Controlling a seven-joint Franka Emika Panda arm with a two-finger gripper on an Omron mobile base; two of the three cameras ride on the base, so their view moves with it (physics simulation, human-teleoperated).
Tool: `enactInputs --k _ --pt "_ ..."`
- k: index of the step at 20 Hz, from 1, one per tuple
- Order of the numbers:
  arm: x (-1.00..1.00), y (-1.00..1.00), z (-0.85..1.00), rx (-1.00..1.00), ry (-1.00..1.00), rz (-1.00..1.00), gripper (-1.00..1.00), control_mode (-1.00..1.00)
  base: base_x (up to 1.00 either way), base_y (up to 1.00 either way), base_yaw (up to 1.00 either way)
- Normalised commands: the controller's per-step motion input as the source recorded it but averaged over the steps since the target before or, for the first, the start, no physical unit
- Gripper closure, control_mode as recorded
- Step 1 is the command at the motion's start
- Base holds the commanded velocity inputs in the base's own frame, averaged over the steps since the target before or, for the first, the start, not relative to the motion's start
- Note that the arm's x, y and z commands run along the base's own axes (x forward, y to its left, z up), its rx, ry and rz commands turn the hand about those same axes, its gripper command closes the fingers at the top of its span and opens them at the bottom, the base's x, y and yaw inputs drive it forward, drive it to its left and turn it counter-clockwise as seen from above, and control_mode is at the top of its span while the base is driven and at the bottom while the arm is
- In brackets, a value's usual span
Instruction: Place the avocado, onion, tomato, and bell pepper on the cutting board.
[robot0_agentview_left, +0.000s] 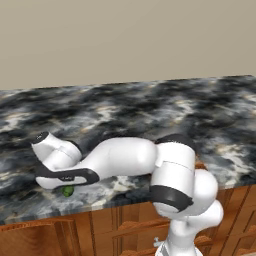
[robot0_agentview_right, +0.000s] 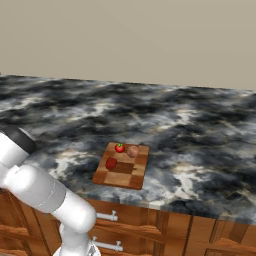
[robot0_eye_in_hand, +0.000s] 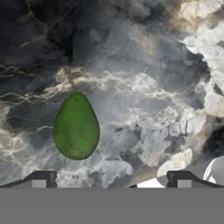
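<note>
The dark green avocado (robot0_eye_in_hand: 76, 127) lies on the marble counter, just ahead of my left fingertip (robot0_eye_in_hand: 40, 179) in the hand view. My gripper (robot0_eye_in_hand: 111, 180) hangs over it, open and holding nothing. From the left base camera, a sliver of the avocado (robot0_agentview_left: 67, 190) peeks out under the hand near the counter's front edge. On the checkered cutting board (robot0_agentview_right: 121, 172) rest the tomato (robot0_agentview_right: 119, 148), the onion (robot0_agentview_right: 133, 151) and the bell pepper (robot0_agentview_right: 111, 163).
The dark marble counter (robot0_agentview_right: 200, 130) runs wide to a beige back wall. Wooden drawers (robot0_agentview_right: 130, 225) with metal handles sit below its front edge. My white arm (robot0_agentview_left: 130, 157) stretches left across the counter front.
</note>
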Motion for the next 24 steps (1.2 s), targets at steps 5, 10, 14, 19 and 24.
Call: enactInputs --k 5,10,14,19,24 --pt "0.20 0.20 -0.06 0.00 0.00 0.00 -1.00 -1.00 0.00 0.00 0.00" --pt "0.17 0.04 -0.18 0.00 0.00 0.00 -1.00 -1.00 0.00 0.00 0.00" --pt "0.05 0.00 -0.24 0.00 0.00 0.00 -1.00 -1.00 0.00 0.00 0.00" --pt "-0.25 -0.11 -0.18 0.05 -0.03 0.00 -1.00 -1.00 0.00 0.00 0.00" --pt "-0.12 -0.24 0.00 0.01 0.00 0.00 -1.00 -1.00 0.00 0.00 0.00"
